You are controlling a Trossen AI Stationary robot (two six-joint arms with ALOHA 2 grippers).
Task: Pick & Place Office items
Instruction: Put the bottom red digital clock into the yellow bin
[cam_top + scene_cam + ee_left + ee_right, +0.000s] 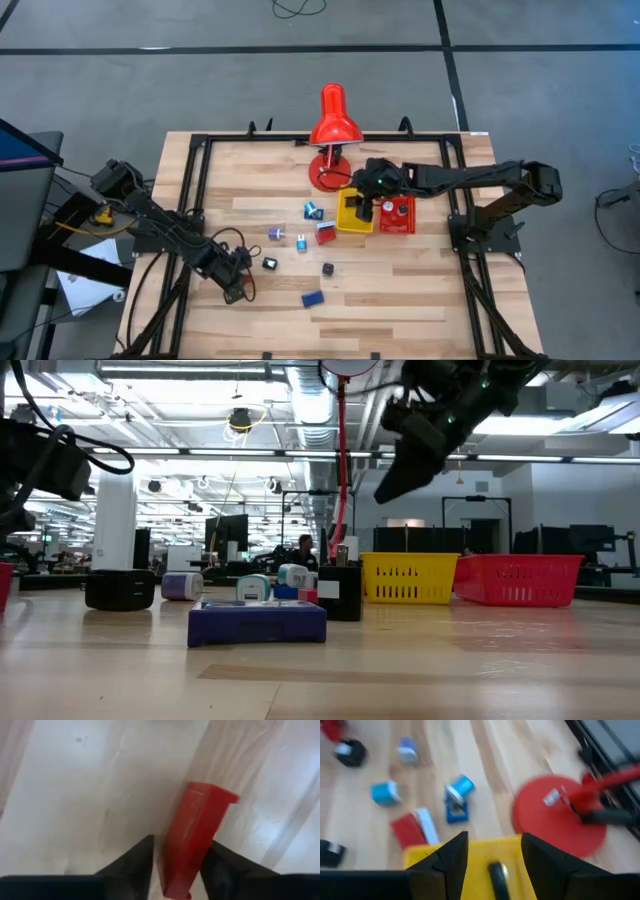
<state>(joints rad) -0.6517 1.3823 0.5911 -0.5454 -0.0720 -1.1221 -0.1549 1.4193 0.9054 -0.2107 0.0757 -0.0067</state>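
My left gripper (pixel 181 841) sits near the table's near left part (pixel 236 284), shut on a red flat block (pixel 197 827). My right gripper (pixel 494 836) hangs open above the yellow tray (pixel 470 851), also seen high over the table in the low view (pixel 400 475). A small dark and silver piece (pixel 496 872) lies in that tray below the fingers. Other office items lie loose on the wood: a blue block (pixel 312 298), two black bits (pixel 269 264) (pixel 328 269), a purple piece (pixel 276 233), a blue-white piece (pixel 301 242), a red and white piece (pixel 325 233). My left gripper pinches the red flat block between its two fingers (pixel 142 860), one on each broad face near the block's nearer end (pixel 175 875). The block runs along the fingers, and its far end (pixel 212 795) sticks out past the tips. I cannot tell whether it touches the table.
The red desk lamp (pixel 331 125) stands at the far middle, its round base (pixel 552 817) just beyond the yellow tray. The red tray (pixel 398 215) sits to the right of the yellow tray (pixel 352 215). A black frame (pixel 195 175) borders the table's edges. Bare wood lies along the near edge.
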